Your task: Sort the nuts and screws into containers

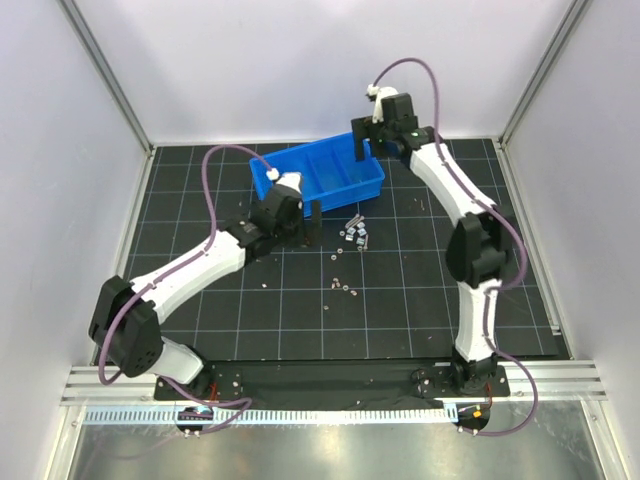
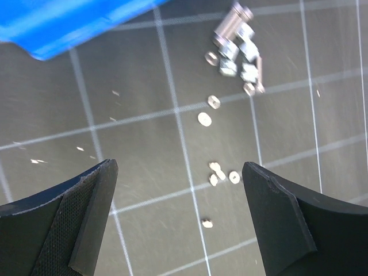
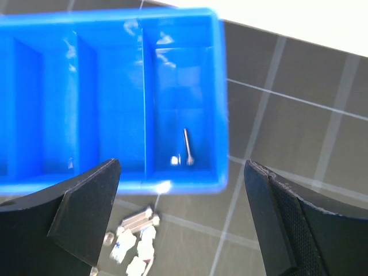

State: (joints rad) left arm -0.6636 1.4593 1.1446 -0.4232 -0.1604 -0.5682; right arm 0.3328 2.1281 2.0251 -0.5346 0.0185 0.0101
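Black grid mat (image 1: 420,300) covers the table. The blue tray (image 1: 345,189) sits at the far centre, its four containers side by side. Right gripper (image 3: 181,165) hangs above the tray's right end, jaws wide apart, holding nothing. Left gripper (image 2: 178,172) is low over the mat just in front of the tray, jaws likewise spread and empty. Loose screws and nuts (image 2: 238,46) are heaped on the mat near the tray's front wall. One screw (image 3: 187,146) lies in the end compartment, a small bright piece (image 3: 175,161) beside it. A few stray nuts (image 2: 221,172) lie apart from the heap.
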